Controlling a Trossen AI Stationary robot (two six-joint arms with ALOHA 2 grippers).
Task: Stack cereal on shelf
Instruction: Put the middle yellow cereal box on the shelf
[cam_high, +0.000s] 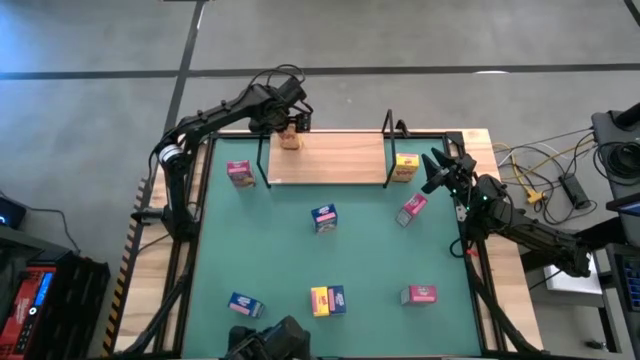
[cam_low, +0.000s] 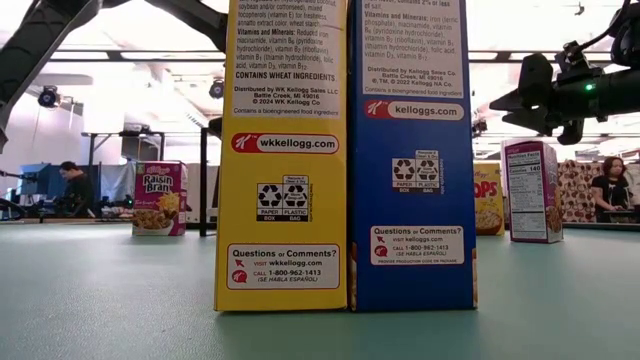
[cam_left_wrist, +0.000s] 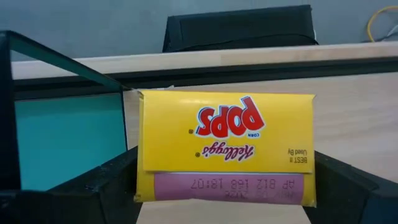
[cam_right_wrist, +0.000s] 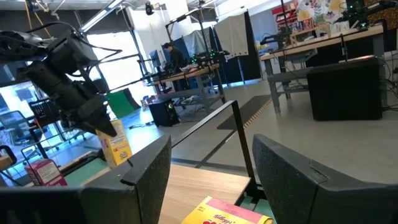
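Observation:
My left gripper (cam_high: 291, 124) is shut on a yellow cereal box (cam_left_wrist: 227, 146) at the far left corner of the light wood shelf (cam_high: 330, 160); both also show in the right wrist view (cam_right_wrist: 115, 144). My right gripper (cam_high: 437, 170) is open and empty, just right of the shelf's right wire upright (cam_high: 388, 150). It points sideways, just right of a second yellow box (cam_right_wrist: 227, 213), which lies by the shelf's right end (cam_high: 406, 167). A pink box (cam_high: 412, 208) lies near it on the green mat. My left gripper pinches the yellow box between its two fingers, one on each narrow side (cam_left_wrist: 142, 177), near the box's top end. The fingers come from above, pointing down. The box hangs upright over the shelf board; whether its bottom rests on the board I cannot tell.
Other boxes lie on the green mat (cam_high: 370, 250): a pink one (cam_high: 239, 173) left of the shelf, a blue one (cam_high: 323, 217) in the middle, a blue one (cam_high: 245, 305), a yellow and blue pair (cam_high: 327, 300) and a pink one (cam_high: 418, 295) near the front. People show in the room beyond.

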